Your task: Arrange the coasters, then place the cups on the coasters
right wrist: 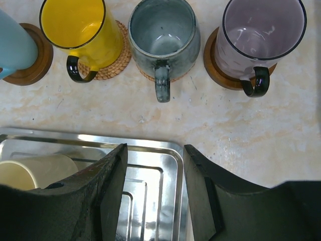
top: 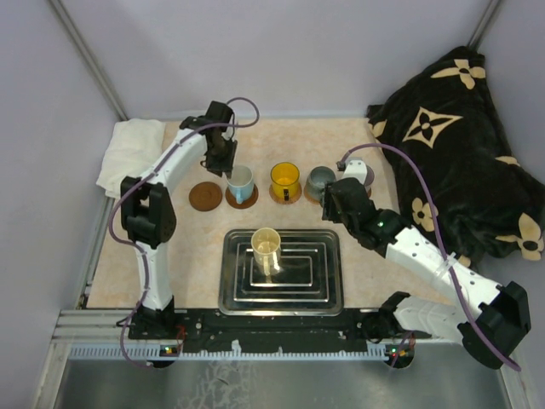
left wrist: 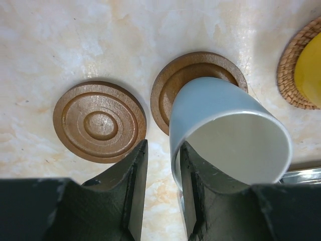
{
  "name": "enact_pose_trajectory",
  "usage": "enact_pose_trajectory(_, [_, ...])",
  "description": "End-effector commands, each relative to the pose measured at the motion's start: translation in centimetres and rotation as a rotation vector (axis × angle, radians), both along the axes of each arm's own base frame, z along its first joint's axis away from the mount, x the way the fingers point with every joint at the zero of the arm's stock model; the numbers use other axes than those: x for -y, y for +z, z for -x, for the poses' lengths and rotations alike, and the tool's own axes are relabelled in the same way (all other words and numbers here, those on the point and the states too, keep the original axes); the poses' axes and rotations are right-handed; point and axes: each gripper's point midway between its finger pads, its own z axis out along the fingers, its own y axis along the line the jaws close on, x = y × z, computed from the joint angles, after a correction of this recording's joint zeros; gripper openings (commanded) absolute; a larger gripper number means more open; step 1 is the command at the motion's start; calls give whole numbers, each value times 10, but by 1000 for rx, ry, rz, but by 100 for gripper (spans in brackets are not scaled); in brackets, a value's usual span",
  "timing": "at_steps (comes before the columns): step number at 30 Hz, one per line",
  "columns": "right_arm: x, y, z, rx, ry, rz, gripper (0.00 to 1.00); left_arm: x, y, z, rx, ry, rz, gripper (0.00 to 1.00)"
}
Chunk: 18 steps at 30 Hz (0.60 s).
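The light blue cup stands on a dark wooden coaster. My left gripper is open astride its rim, one finger inside the cup and the other finger standing apart from the wall outside. A bare coaster lies just left of it. The yellow cup on a woven coaster, the grey cup and the purple cup on a brown coaster stand in a row. The cream cup stands in the tray. My right gripper hangs open and empty.
The steel tray sits at the near middle, and my right gripper hovers over its far right corner. A white cloth lies at the far left. A black patterned blanket fills the far right.
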Motion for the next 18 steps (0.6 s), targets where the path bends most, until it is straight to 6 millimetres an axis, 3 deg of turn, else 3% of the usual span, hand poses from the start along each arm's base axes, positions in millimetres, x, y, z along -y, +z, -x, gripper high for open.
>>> enact_pose_trajectory(1, [1,22,-6,71,-35,-43,49,1,60,-6,136,2,33,39])
enact_pose_trajectory(6, [16,36,-8,123,-82,-7,54,-4,95,1,209,28,47,42])
enact_pose_trajectory(11, [46,40,-14,121,-168,23,61,7,117,29,269,18,64,44])
enact_pose_trajectory(14, [74,39,-19,104,-242,18,62,25,117,56,285,-8,68,44])
enact_pose_trajectory(18, [92,50,-16,135,-287,42,62,51,100,96,252,-47,78,44])
